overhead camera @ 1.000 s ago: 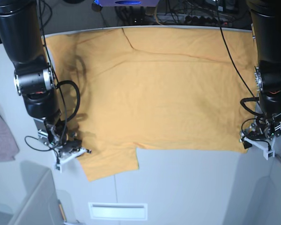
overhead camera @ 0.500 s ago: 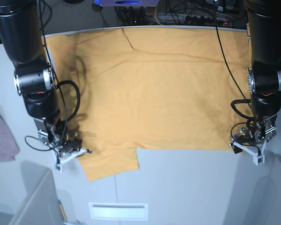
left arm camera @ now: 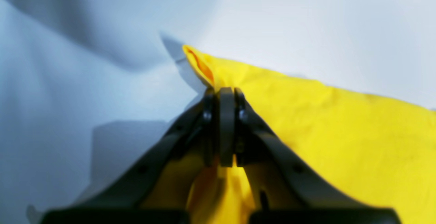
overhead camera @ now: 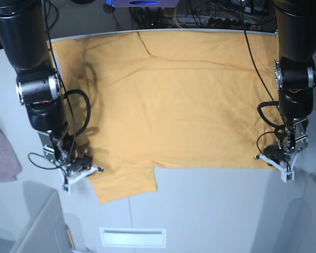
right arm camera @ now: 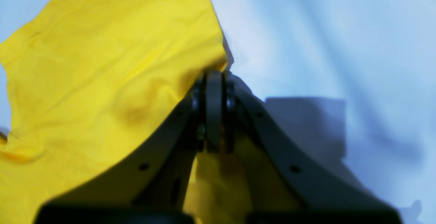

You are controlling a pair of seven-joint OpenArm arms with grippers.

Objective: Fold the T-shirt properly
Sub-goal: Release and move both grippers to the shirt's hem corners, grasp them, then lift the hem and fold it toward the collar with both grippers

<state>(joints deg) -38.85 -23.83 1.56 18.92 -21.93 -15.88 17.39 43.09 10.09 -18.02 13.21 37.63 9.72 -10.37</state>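
left hand (overhead camera: 276, 161) shifted inward, pink cloth (overhead camera: 1, 153) aside

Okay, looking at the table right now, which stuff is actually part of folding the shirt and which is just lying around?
Part of the job:
T-shirt, spread flat
left gripper, shut on a corner of it
right gripper, shut on its edge

Just lying about:
mauve-pink cloth at the table's edge
cables behind the table
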